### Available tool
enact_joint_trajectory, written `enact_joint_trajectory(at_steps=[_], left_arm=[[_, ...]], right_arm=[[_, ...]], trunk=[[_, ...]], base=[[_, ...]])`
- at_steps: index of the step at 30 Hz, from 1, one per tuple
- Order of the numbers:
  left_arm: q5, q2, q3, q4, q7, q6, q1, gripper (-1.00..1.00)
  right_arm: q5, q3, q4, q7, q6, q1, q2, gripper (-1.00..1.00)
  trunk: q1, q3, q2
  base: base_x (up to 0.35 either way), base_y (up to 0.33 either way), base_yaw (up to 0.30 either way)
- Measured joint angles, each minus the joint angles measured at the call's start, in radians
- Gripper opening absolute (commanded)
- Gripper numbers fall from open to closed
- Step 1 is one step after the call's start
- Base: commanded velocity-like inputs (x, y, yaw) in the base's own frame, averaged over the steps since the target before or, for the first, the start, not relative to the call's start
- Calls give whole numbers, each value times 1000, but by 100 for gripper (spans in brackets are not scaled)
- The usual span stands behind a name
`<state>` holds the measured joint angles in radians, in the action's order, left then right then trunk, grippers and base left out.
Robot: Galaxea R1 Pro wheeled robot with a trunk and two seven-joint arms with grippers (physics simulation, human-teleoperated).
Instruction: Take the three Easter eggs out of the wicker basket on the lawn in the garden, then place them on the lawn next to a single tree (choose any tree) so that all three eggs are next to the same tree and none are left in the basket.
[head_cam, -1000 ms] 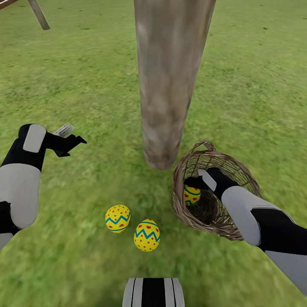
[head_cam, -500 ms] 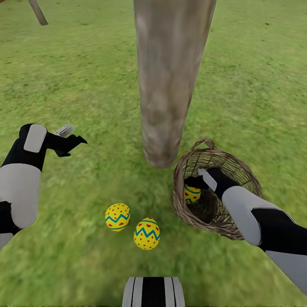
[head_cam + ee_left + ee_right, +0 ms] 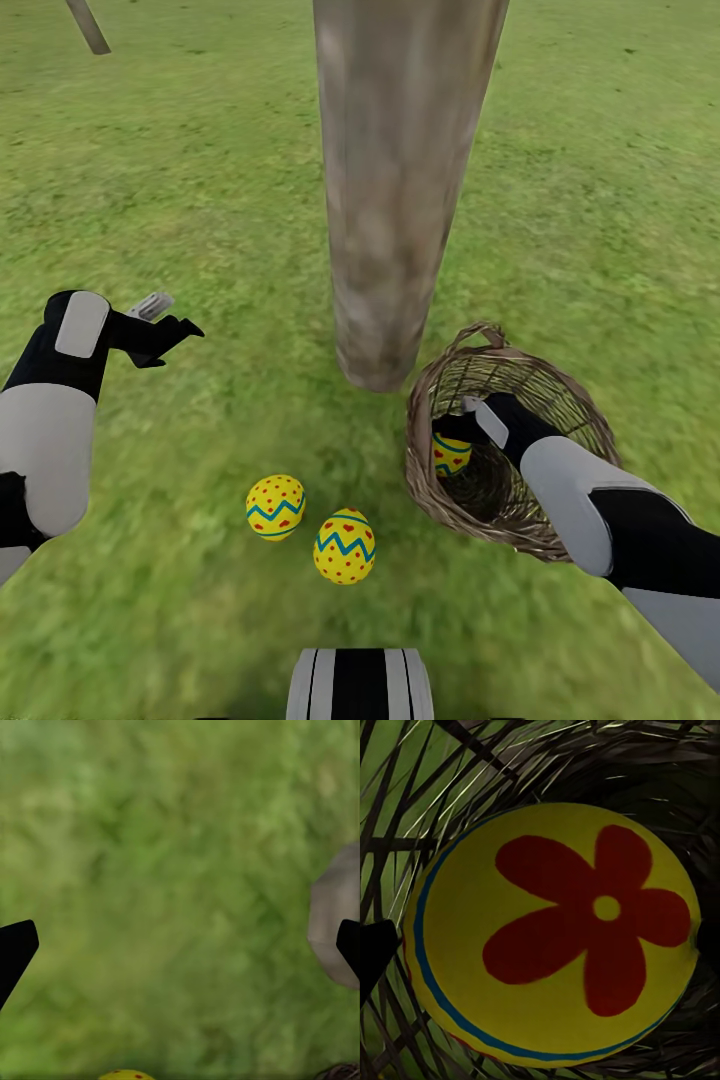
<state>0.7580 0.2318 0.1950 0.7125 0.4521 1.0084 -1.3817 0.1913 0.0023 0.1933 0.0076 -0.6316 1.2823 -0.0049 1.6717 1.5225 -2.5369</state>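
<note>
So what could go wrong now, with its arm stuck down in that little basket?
The right gripper is deep inside the wicker basket, close around an egg; whether it grips yet is unclear, so the egg could slip on lifting. The tilted basket might get dragged or tipped as the arm pulls out. Also, two eggs lie on the lawn near the tree, and a clumsy drop could knock them rolling.
</note>
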Motion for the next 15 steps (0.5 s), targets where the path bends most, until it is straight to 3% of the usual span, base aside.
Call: enact_joint_trajectory(at_steps=[15], left_arm=[[-1, -1, 0, 0, 0, 1, 0, 100]], right_arm=[[-4, -1, -2, -2, 0, 0, -2, 100]], trunk=[[1, 4, 0]], base=[[0, 0, 0]])
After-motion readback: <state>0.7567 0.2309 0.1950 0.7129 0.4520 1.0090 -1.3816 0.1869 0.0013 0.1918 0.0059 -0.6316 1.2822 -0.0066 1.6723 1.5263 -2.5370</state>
